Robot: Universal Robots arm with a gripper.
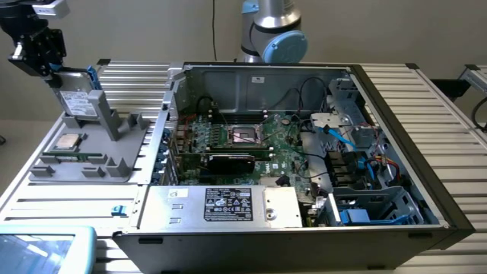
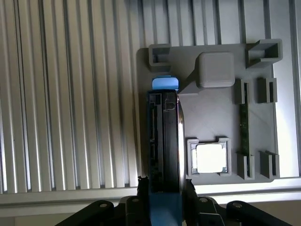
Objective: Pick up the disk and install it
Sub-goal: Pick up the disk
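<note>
Ribbed metal slats cover the bench, with a grey holder tray on one side and an opened computer case on the other.

The gripper point(image 1: 56, 76) has closed on the disk point(image 1: 75, 100). In the wrist view its fingers point(image 2: 141, 184) press against the two flat faces, and the drive runs edge-on away from the camera. The disk stands upright at the exterior view's upper left. Its blue carrier point(image 1: 92, 76) is along one edge and its lower end is down at the grey holder tray point(image 1: 91, 165), close beside the tray's slanted post point(image 1: 104, 114). I can't tell whether the bottom edge has cleared its slot.

The grip looks centred and square, so I'd say the safest pull is straight along the drive's own plane, without twisting. A tilt could catch the blue tabs on the post or wedge the drive in the slot.

The processor chip point(image 2: 210, 157) lies in its pocket just beside the drive, so any sideways swing should stay away from it. The computer case point(image 1: 259, 80) stands well apart at the exterior view's right.
</note>
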